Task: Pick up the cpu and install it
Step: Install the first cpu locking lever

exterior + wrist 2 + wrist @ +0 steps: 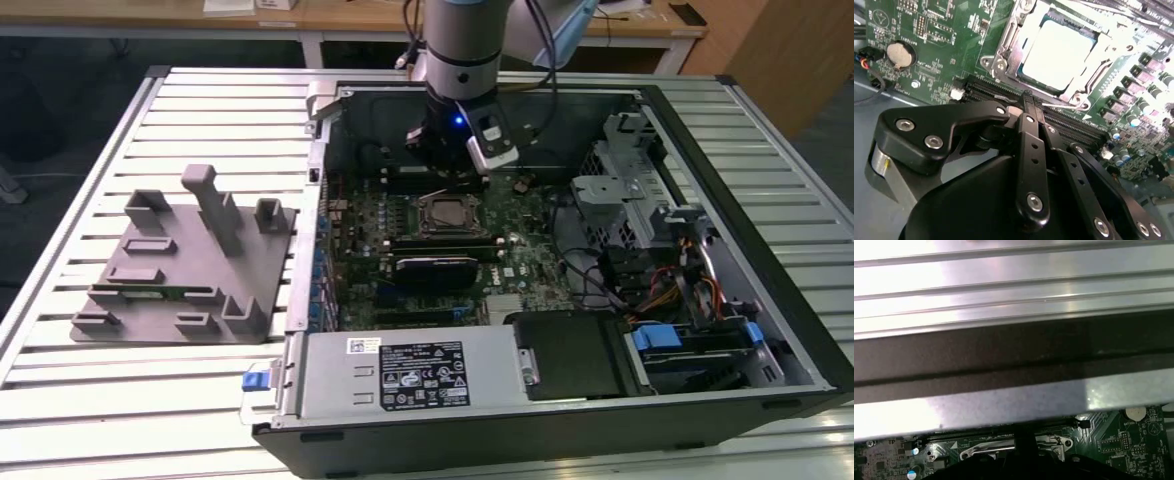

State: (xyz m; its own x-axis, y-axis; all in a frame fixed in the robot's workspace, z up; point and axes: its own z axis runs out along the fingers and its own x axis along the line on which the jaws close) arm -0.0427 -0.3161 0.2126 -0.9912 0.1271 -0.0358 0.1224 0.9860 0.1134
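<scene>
Exterior view: the gripper (447, 172) hangs inside the open computer case (747, 400) on the desk (80, 410), just beyond the socket (445, 213). Second wrist view: the cpu (1056, 55) lies flat, square, silver face up, in the socket; jaws pressed together, empty.

In the second wrist view, the black gripper (1029, 102) filled the lower half of the frame, its two slim fingers (1030, 150) pressed flat together with nothing between them, the tips ending over the dark memory slots (1074, 125). Just beyond the tips, in the upper middle of the frame, the cpu (1056, 52) lay flat inside the metal socket frame (999, 60), its silver top glaring under the light. The green motherboard (939, 40) spread around the socket. A round coin battery (900, 54) sat at the upper left, and rows of small capacitors (1146, 80) lined the right edge.
</scene>
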